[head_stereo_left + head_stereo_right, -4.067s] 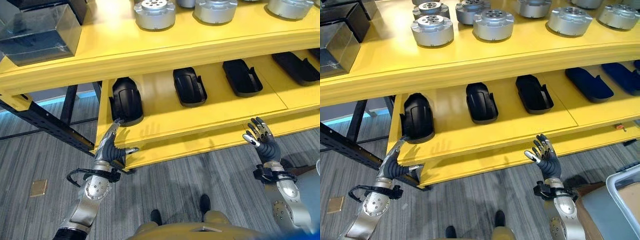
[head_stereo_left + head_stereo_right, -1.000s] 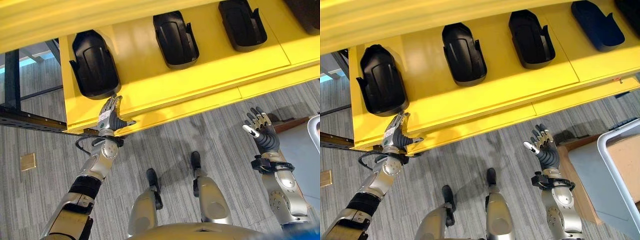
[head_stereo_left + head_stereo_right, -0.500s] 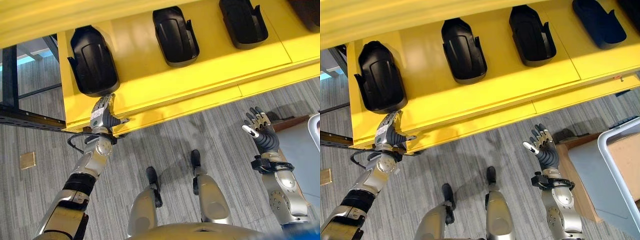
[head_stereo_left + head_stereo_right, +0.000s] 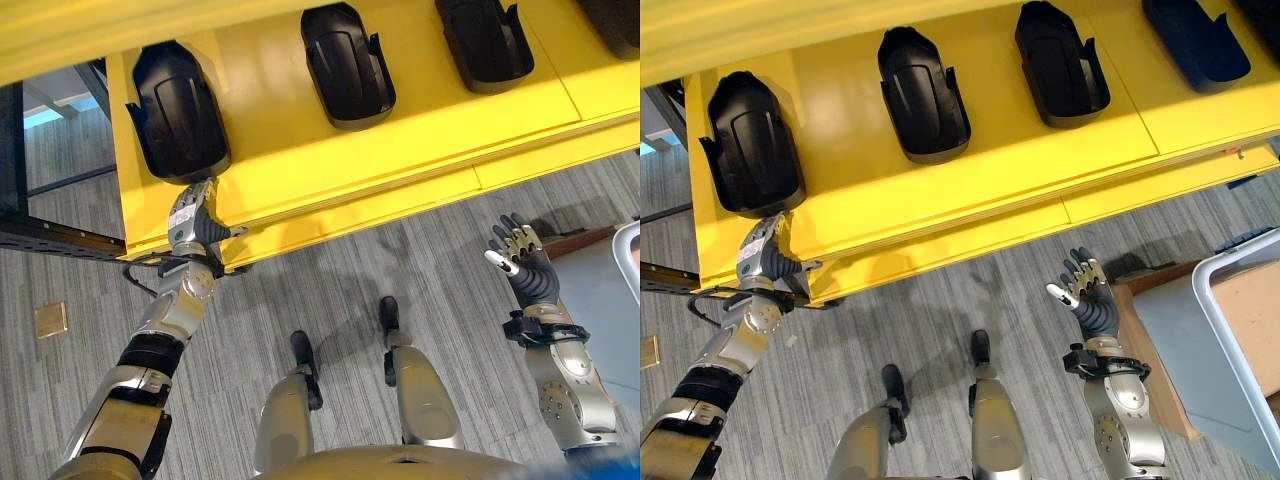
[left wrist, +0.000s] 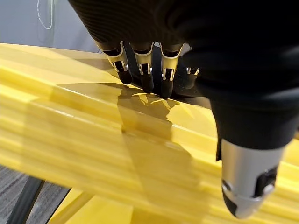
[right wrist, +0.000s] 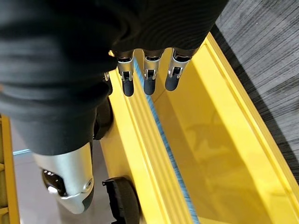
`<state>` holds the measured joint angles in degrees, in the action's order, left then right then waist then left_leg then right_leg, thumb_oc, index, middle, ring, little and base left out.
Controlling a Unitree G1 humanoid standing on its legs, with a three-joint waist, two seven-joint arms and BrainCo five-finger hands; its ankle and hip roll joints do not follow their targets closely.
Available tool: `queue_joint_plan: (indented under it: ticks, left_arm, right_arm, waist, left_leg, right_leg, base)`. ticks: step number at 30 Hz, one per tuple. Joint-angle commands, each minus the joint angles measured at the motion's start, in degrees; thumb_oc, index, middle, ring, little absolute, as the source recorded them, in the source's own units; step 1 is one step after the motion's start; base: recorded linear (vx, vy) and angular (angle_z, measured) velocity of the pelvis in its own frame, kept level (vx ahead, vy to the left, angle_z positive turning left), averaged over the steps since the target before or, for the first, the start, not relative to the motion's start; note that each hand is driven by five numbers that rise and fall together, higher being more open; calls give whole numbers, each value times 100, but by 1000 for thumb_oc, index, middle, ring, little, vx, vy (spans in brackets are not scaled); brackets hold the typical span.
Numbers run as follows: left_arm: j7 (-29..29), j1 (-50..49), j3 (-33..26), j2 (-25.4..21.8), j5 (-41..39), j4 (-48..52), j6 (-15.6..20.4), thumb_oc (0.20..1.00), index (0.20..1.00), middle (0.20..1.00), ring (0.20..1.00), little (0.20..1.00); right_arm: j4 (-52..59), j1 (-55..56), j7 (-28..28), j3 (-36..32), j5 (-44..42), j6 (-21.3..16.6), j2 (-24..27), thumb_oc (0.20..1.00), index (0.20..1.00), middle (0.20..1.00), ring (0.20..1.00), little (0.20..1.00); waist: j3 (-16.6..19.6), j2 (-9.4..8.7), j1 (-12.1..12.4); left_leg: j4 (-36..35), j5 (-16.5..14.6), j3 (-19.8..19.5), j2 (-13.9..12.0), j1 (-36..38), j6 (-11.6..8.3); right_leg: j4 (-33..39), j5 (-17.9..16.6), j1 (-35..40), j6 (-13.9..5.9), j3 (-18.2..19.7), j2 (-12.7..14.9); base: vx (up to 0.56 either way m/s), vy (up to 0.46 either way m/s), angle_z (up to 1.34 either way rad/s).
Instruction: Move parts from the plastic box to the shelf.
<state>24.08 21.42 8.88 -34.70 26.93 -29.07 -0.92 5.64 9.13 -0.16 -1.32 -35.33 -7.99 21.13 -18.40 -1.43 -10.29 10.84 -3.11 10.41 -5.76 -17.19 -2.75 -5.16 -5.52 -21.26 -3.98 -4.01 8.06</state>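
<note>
Several black moulded parts lie in a row on the yellow shelf. The leftmost black part sits at the shelf's left end. My left hand reaches over the shelf's front edge just below that part. Its fingers are straight, and their dark tips rest at the part's near rim. It holds nothing. My right hand hangs open and empty over the floor in front of the shelf, palm raised. The plastic box stands at the far right, to the right of my right hand.
More black parts and a dark blue one lie further right on the shelf. A black steel frame runs left of the shelf. A small tan tile lies on the grey carpet.
My left hand has crept left and further onto the shelf edge, up to the leftmost black part. The right hand has moved down and a little sideways. The view has shifted markedly downward.
</note>
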Motion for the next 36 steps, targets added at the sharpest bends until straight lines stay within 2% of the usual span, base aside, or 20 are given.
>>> queue_joint_plan:
  ticks: [1,10,11,16,29,36]
  left_arm:
    - [8,208,-213,-429,-116,-397,-15,1000,1000,1000,1000,1000]
    - [-26,364,-170,-525,-133,-447,-31,1000,1000,1000,1000,1000]
    - [-37,377,-165,-552,-120,-501,-43,1000,1000,1000,1000,1000]
    - [-40,447,-157,-612,-130,-592,-64,1000,1000,1000,1000,1000]
    - [-74,949,7,-1121,-4,-814,-101,1000,1000,1000,1000,1000]
    - [-120,999,86,-1114,-36,-872,-67,1000,1000,1000,1000,1000]
  right_arm:
    - [619,198,80,-40,-161,-346,201,1000,1000,1000,1000,1000]
    - [610,211,91,-43,-156,-325,216,1000,1000,1000,1000,1000]
    - [605,226,89,-37,-149,-324,217,1000,1000,1000,1000,1000]
    - [603,238,96,-43,-147,-327,232,1000,1000,1000,1000,1000]
    - [585,256,180,-24,-169,-352,313,1000,1000,1000,1000,1000]
    - [574,283,199,-22,-173,-339,335,1000,1000,1000,1000,1000]
  waist:
    - [248,-169,-91]
    - [221,-193,-121]
    - [225,-162,-112]
    - [208,-173,-114]
    - [219,-200,-151]
    - [217,-204,-163]
  left_leg:
    - [948,-525,-237,-152,-249,-85]
    - [1027,-556,-207,-158,-337,-77]
    - [1043,-704,-242,-182,-278,-106]
    - [1065,-713,-239,-198,-316,-103]
    - [1188,-749,-220,-232,-473,-98]
    - [1234,-764,-210,-244,-495,-96]
  right_leg:
    - [-577,588,-5,-408,144,293]
    - [-588,563,-76,-414,175,287]
    - [-613,679,-32,-449,197,257]
    - [-624,675,-77,-448,225,252]
    - [-632,612,-232,-462,301,220]
    - [-654,611,-264,-455,323,210]
  base:
    - [4,10,-4]
    - [10,4,0]
    - [91,23,0]
    - [19,8,-2]
    - [-2,3,-1]
    - [-3,-1,-1]
